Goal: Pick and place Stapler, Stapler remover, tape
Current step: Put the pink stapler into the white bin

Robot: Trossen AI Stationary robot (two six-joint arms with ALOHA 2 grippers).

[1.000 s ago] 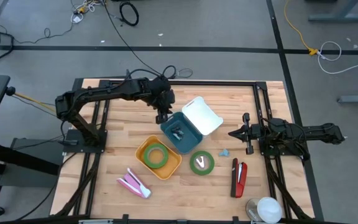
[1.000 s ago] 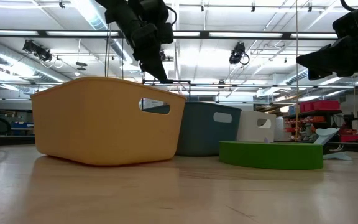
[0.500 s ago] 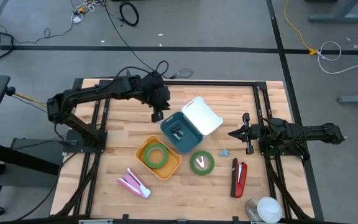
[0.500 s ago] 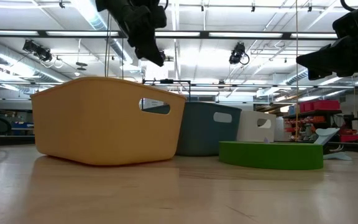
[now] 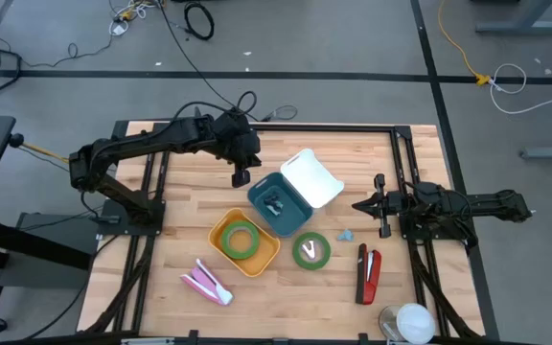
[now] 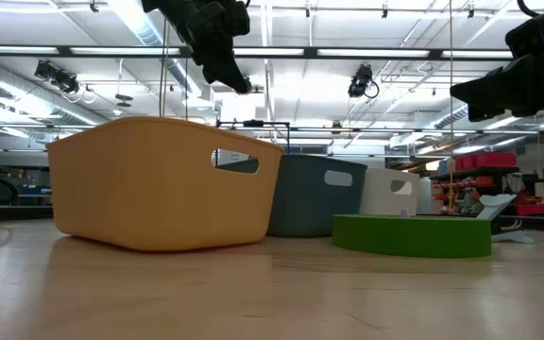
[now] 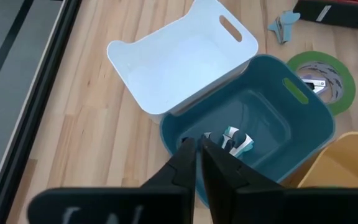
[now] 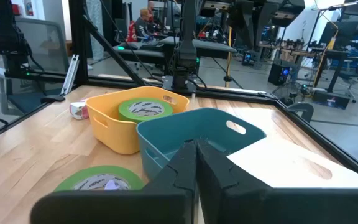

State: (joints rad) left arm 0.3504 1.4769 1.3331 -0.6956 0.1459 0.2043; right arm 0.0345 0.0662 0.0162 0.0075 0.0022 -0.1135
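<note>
While the small staple remover [image 7: 232, 140] is lying at the bottom of the teal bin [image 5: 278, 203], the left gripper [image 5: 241, 177] is hovering just beside that bin with its fingers closed on nothing. One roll of green tape [image 5: 242, 240] is sitting in the yellow bin [image 5: 243, 243], and a second roll [image 5: 311, 250] is resting on the bench [image 5: 180, 230]. Judging by this, two placements are finished. The red stapler [image 5: 368, 273] is waiting near the right gripper [image 5: 357, 204], which is idle and closed. Next, an arm needs to open and reach for it.
</note>
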